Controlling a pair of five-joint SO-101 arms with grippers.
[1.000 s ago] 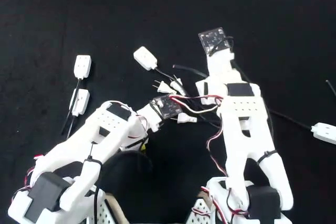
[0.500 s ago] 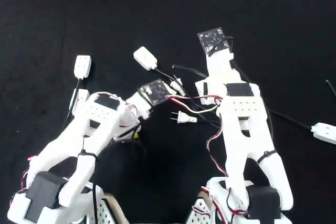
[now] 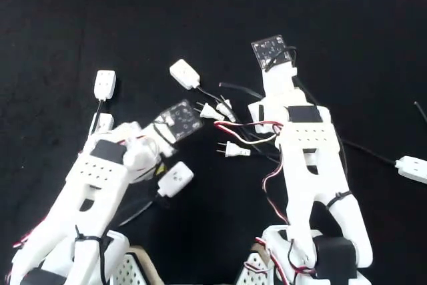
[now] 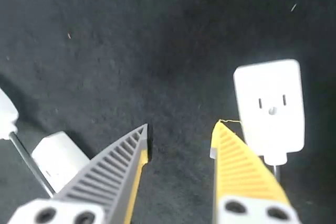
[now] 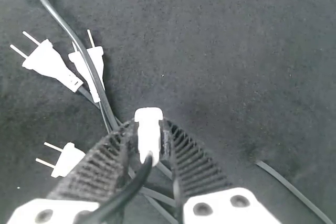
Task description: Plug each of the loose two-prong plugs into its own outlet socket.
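Observation:
Three loose white two-prong plugs lie mid-table: two [image 3: 208,110] [image 3: 225,108] side by side, a third [image 3: 232,150] nearer the arms. White outlet sockets lie around them: one [image 3: 184,73] behind the plugs, one [image 3: 105,83] at the far left, one [image 3: 175,178] beside the left arm. My left gripper [image 4: 181,129] is open above bare cloth, with a socket [image 4: 269,103] face up just past its yellow finger [image 4: 239,166]. My right gripper [image 5: 148,124] is shut on a white plug [image 5: 148,132] whose cable trails back under it, close to the loose plugs [image 5: 44,59] [image 5: 89,61] [image 5: 60,158].
A further socket [image 3: 411,168] lies at the right edge on a dark cable. Another socket [image 3: 101,123] peeks out from behind the left arm. Black cables [image 3: 233,88] cross the cloth between the plugs and the right arm. The far strip of the black table [image 3: 347,25] is bare.
My left arm has drawn back toward the left, away from the plugs, uncovering the socket beside it. The right arm and its plug have not moved.

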